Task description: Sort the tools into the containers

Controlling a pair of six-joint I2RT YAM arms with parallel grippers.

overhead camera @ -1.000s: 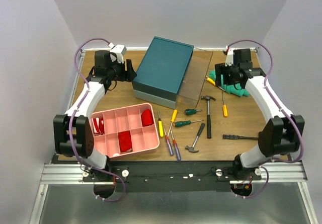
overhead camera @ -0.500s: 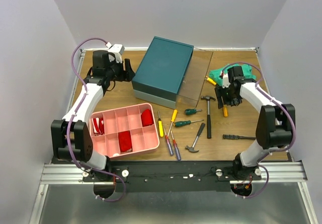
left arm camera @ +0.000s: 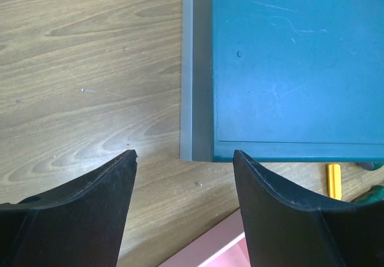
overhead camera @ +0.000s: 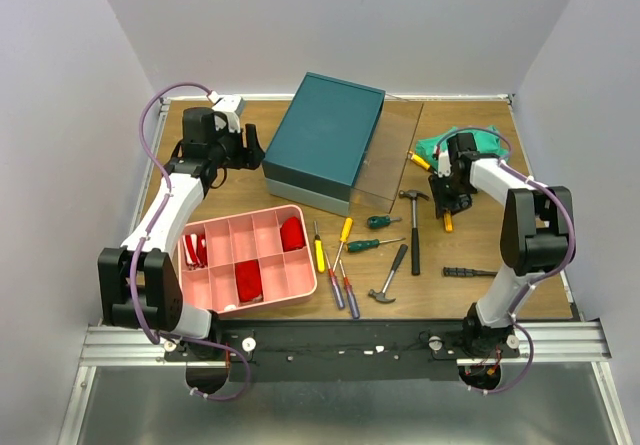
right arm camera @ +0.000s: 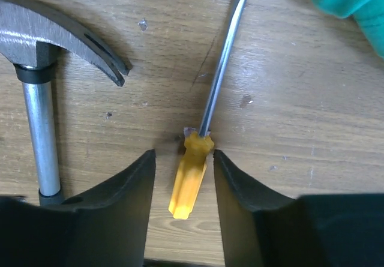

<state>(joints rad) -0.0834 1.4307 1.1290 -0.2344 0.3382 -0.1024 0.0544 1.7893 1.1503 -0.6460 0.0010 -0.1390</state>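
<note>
While the orange screwdriver (right arm camera: 192,171) lies inside the right claw (right arm camera: 183,154), its tip pointing straight away, the claw is spread a little, pinching nothing.

Robotics lab test cell. Plain pale grey partition walls (overhead camera: 330,25) close in beyond and to either side of the left gripper (overhead camera: 255,147) and right gripper (overhead camera: 446,205). Wood-grain table top (overhead camera: 430,290) lies beneath both. Behind them, a ribbed aluminium mounting rail (overhead camera: 120,343) carries the two arm bases (overhead camera: 480,337); thin purple cables (overhead camera: 152,110) loop along the white arms (overhead camera: 165,215).
</note>
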